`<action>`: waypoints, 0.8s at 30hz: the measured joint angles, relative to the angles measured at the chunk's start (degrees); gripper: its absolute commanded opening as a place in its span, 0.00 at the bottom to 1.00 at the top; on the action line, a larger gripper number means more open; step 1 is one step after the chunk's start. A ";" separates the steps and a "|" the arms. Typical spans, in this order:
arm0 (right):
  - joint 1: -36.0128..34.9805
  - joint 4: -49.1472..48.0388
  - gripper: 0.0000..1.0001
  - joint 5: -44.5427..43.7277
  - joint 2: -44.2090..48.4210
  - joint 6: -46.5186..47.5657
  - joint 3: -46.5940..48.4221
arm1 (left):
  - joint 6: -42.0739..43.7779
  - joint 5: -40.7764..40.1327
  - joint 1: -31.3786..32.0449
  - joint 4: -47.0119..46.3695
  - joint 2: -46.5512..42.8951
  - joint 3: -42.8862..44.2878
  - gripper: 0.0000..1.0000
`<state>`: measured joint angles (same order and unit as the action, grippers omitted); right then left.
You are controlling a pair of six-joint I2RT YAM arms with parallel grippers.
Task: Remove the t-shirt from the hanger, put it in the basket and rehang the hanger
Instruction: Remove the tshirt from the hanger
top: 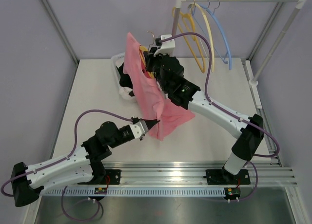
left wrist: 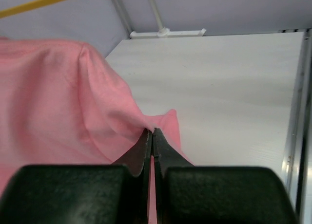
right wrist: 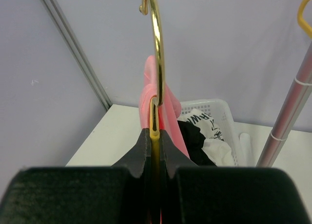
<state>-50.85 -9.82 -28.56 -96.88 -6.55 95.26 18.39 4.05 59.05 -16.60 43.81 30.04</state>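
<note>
Holding the hanger (right wrist: 155, 48) up by its gold hook, my right pincer (right wrist: 154, 132) is clamped on the wire. My left pincer (left wrist: 152, 135) is pinched together on the lower edge of the pink t-shirt (top: 146, 90), which drapes from the hanger above the worktop (top: 97, 87). I judge the pull-off is starting: next, draw the cloth down and away. The right wrist view shows the hook grip; the left shows the pinch.
</note>
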 measured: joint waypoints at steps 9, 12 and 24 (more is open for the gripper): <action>0.00 -2.12 0.00 -1.95 -3.93 1.86 3.50 | 5.40 15.78 3.72 5.57 -2.95 0.39 0.00; 0.00 0.44 0.00 -2.14 -5.49 1.97 7.34 | 9.16 16.96 6.49 8.07 0.61 1.09 0.00; -0.22 12.87 0.00 -4.87 -5.75 4.68 15.80 | 19.15 10.14 13.38 9.97 16.81 3.26 0.00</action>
<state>-51.07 3.05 -33.43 -102.63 -1.87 111.07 37.54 14.20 72.42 -6.63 60.62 33.30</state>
